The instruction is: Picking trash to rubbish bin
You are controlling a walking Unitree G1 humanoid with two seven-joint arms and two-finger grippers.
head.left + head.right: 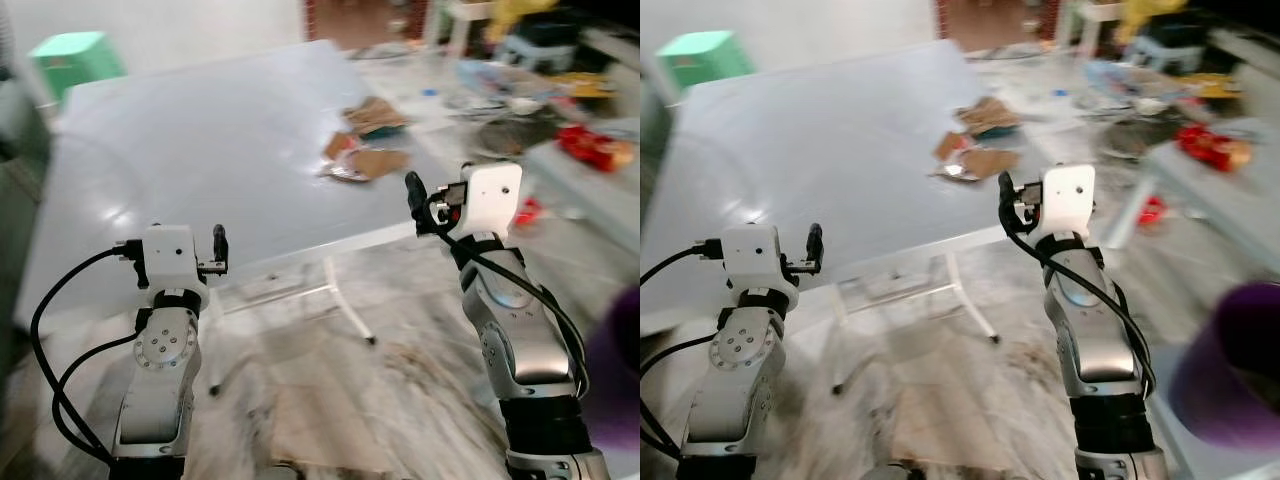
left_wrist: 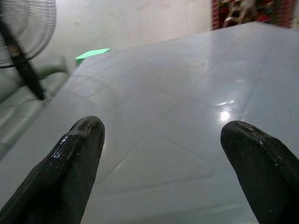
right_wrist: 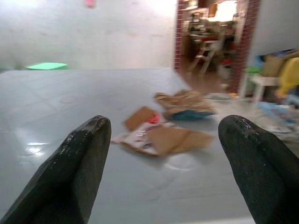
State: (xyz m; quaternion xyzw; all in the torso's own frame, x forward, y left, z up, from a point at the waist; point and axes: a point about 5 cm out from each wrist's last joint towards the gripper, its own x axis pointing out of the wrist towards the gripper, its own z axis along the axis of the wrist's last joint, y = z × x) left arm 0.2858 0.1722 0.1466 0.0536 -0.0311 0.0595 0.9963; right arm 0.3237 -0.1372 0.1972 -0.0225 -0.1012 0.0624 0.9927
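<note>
Closest in, on the left: left gripper (image 1: 219, 245), fingers spread wide, empty, hovering at the near edge of the white table (image 1: 180, 150). Further right: right gripper (image 1: 414, 198), likewise wide and empty, short of the table's right edge. Beyond it, cardboard trash (image 1: 362, 160) lying on the tabletop (crumpled wrappers mixed in). Far right: purple bin (image 1: 1230, 375). Risk: flat cardboard sliding off under a poor pinch.

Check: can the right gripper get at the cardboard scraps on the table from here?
Probably yes: the right gripper is open, aimed at the cardboard scraps, with bare table between and nothing blocking.
</note>
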